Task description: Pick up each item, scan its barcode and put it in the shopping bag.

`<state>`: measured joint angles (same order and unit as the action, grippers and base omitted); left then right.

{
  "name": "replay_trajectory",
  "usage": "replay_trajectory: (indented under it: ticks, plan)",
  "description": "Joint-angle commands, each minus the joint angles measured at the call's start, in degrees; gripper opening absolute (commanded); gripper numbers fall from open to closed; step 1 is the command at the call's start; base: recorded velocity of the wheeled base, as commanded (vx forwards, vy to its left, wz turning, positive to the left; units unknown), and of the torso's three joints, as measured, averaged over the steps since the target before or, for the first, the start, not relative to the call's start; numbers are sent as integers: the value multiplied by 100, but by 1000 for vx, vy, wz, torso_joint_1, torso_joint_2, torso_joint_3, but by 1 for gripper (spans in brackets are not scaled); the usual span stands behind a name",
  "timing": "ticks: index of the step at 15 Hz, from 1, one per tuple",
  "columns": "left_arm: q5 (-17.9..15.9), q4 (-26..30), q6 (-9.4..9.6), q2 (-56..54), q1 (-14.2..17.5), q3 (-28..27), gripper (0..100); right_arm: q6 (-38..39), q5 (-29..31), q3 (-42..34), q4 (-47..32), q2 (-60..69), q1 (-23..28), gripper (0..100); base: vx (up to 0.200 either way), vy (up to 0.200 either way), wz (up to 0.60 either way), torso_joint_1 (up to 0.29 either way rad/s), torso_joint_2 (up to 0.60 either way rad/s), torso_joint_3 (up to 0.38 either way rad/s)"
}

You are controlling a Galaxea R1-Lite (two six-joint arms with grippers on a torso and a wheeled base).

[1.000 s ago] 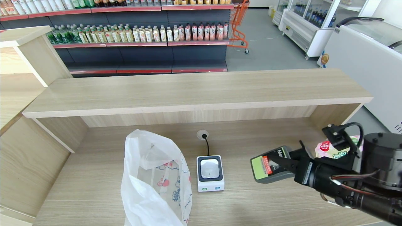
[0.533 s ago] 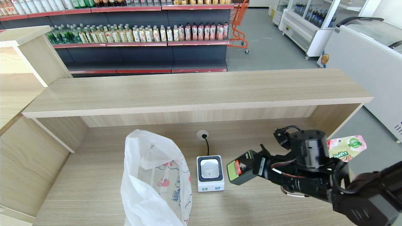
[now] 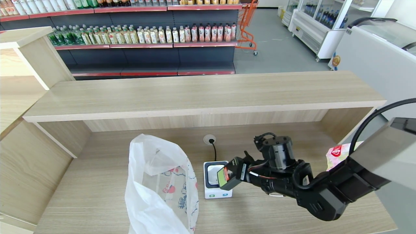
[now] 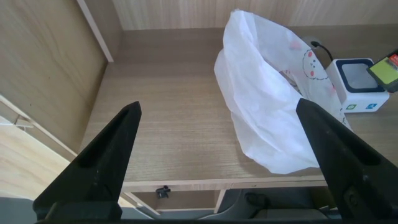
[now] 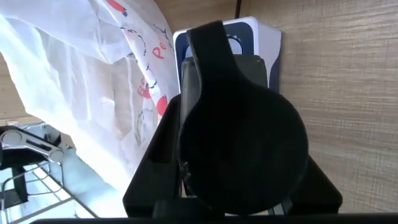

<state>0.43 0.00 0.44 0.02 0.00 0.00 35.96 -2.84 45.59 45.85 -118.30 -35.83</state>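
The right gripper [image 3: 232, 173] is clamped on a small dark box [image 3: 223, 177], with its fingers closed against the box's sides. The right arm reaches in from the robot's right, low across the bench [image 3: 97, 182]. It holds the box tilted, and the box's green end, which has a red patch, points toward the bag [image 3: 159, 191]. The box sticks out ahead of the fingertips and hangs just over the right part of the scanner [image 3: 214, 188], covering that side of its dark window. Whether box and scanner touch cannot be told. In the left wrist view the box's green end [image 4: 385, 70] shows over a corner of the scanner [image 4: 359, 93].

The scanner is a white block standing on the bench just right of the bag. A black cable [image 3: 214, 152] runs from its back to a round port in the bench top. The bag is white plastic with red and blue print. It stands open and slumped near the bench's front edge.

A pink pouch [image 3: 336, 155] shows at the bench's far right edge, behind the right arm and well apart from the scanner.

The left gripper [image 4: 217, 104] hangs above the bench with its fingers spread wide and nothing between them, and the bag [image 4: 267, 106] lies beyond it.

Beyond the bench's raised ledge, a shelf [image 3: 143, 45] carries rows of bottles [image 3: 146, 34].
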Motion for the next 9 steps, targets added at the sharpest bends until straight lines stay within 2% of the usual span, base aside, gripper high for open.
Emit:
replay_trajectory:
  ticks: [1, 4, 9]
  plan:
    - [1, 0, 0, -2, -9, 0, 100, -19, 3, 152, 65, -326, -21, 0, 0, 0, 0, 0, 0, 0]
    - [1, 0, 0, -2, 0, 0, 100, -151, -6, 521, 144, -633, -21, 0, 0, 0, 0, 0, 0, 0]
    - [1, 0, 0, -2, -9, 0, 100, -160, -15, 600, 144, -660, -21, 0, 0, 0, 0, 0, 0, 0]
